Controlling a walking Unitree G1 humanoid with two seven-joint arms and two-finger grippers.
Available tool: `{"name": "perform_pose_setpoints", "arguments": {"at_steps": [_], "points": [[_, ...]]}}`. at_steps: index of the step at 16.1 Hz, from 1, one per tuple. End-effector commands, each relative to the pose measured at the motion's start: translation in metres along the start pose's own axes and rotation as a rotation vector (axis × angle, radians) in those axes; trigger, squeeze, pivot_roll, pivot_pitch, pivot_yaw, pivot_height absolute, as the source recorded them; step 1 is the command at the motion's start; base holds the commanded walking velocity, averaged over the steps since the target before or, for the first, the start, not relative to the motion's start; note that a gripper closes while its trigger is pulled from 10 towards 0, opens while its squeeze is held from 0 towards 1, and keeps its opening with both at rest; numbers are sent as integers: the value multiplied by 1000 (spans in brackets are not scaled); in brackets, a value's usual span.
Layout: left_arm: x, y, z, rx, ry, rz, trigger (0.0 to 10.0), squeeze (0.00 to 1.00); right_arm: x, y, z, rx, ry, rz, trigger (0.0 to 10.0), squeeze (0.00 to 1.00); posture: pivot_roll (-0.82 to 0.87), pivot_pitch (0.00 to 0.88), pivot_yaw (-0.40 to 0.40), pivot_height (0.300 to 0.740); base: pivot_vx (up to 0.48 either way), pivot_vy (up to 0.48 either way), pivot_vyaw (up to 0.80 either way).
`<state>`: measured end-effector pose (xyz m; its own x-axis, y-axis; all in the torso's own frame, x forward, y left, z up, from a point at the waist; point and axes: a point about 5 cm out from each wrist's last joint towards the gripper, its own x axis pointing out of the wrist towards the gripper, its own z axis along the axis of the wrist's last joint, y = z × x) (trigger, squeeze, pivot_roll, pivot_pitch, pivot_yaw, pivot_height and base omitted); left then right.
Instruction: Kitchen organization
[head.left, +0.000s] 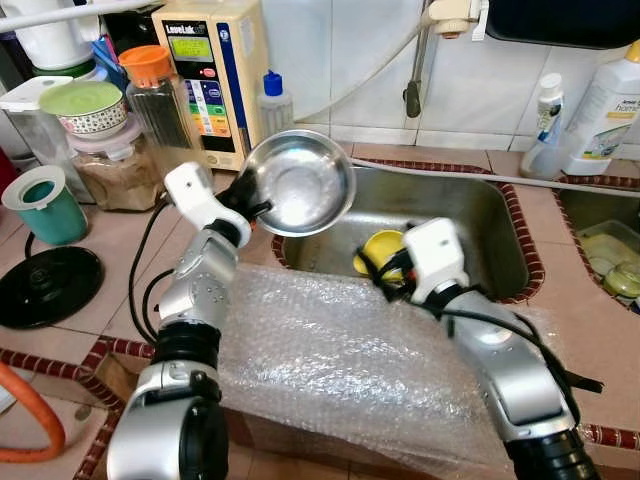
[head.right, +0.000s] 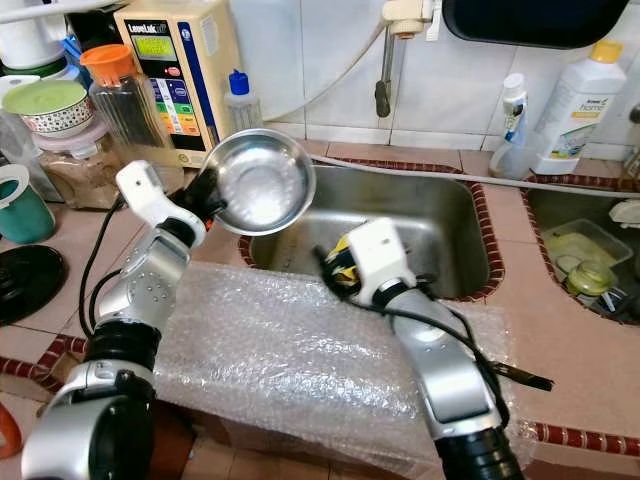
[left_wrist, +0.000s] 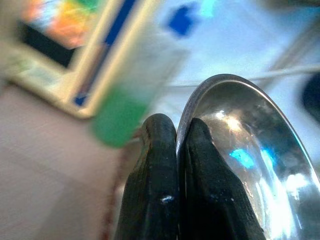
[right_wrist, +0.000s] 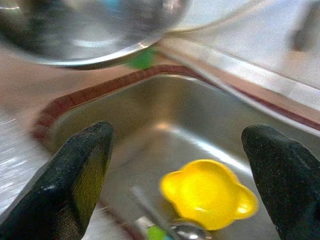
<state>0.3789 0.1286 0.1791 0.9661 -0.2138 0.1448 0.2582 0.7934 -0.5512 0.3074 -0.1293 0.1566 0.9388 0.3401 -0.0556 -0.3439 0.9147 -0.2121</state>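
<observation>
Counter (head.left: 90, 290) of pinkish tile with a dark red border carried everything, and a steel sink (head.left: 470, 215) was sunk into it straight ahead of the robot. Bubble wrap (head.left: 340, 360) lay spread over the near edge of the counter, reaching up to the sink's front rim. Along the back wall at the left stood a water purifier (head.left: 210, 70), a jar with an orange lid (head.left: 155, 90) and a stack of containers; a white detergent bottle (head.left: 605, 105) stood at the far right.

Held aloft above the sink's left corner was a steel bowl (head.left: 298, 182), tilted with its hollow facing the camera. The left gripper (head.left: 250, 207) was clamped on its rim, the two fingers (left_wrist: 150, 185) pressed together with the thin metal edge between them. The right gripper (head.left: 385, 275) hovered over the sink's near rim with its fingers spread wide and holding nothing, pointing nearly level above a small yellow dish (right_wrist: 207, 192) lying on the sink floor beside some cutlery.

By the look of it, the step in hand was lifting dishes out of the sink, and the bowl next was to be brought over to the right gripper. The bubble wrap offered the widest open room, directly below and in front. Leftward the counter was crowded, and a teal cup (head.left: 45, 205) and a black round lid (head.left: 45, 285) narrowed the path there. The pinch on the rim looked slight, so a slow, level move seemed wise.
</observation>
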Motion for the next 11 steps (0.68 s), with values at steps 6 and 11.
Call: {"name": "perform_pose_setpoints", "arguments": {"at_steps": [6,11], "points": [[-9,-43,-21,30,50,-188,0,0,10,-22,10,124,-67,-153,10000,0,-21,0,56,740,0,0,0],[-12,-55,-23,63,59,-234,0,0,17,-35,14,239,-82,-212,10000,0,-24,0,55,740,0,0,0]]}}
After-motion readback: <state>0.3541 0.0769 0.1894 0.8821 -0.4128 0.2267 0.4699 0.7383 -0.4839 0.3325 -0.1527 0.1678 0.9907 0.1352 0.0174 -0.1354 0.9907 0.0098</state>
